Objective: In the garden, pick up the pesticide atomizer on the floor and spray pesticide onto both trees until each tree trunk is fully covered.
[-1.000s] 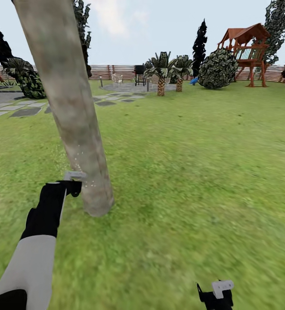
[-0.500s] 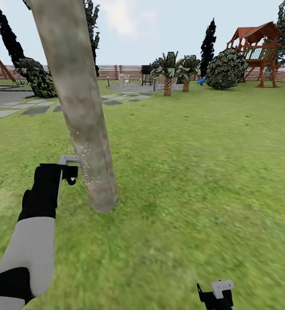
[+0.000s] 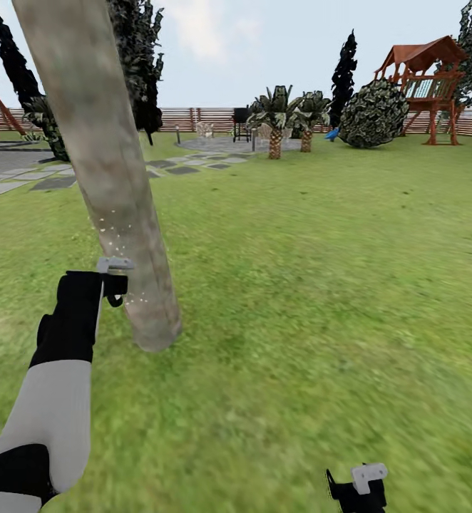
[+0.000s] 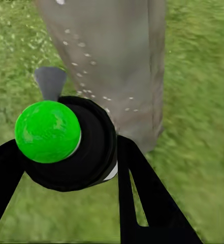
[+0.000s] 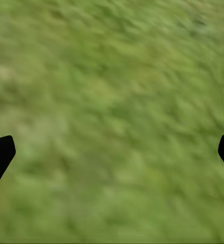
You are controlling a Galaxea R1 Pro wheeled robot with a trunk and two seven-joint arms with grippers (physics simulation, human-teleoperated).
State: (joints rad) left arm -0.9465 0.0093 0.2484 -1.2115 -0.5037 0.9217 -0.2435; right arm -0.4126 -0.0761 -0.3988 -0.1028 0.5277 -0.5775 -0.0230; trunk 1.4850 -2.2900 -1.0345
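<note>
A pale mottled tree trunk [image 3: 115,192] leans across the left of the head view and rises from the lawn. My left gripper [image 3: 115,283] is shut on the pesticide atomizer [image 4: 71,145], a dark round bottle with a bright green top here. Its grey nozzle [image 4: 50,84] points at the trunk [image 4: 117,61] from close by. Small white spray specks dot the bark beside the nozzle [image 3: 113,264]. My right gripper [image 5: 112,152] hangs open over bare grass, low at the right of the head view [image 3: 357,486]. The second tree is out of view.
Green lawn [image 3: 321,285] stretches ahead to a brown slat fence [image 3: 193,117]. Grey paving stones [image 3: 22,178] lie at the left, with a black grill [image 3: 242,122] and short palms [image 3: 277,121] on a far patio. A round bush [image 3: 375,114] and a wooden playset [image 3: 425,78] stand at the far right.
The left arm rose with the atomizer over the first half second, then held still. The view shifted and the trunk now sits further left. The white specks show higher on the bark.
</note>
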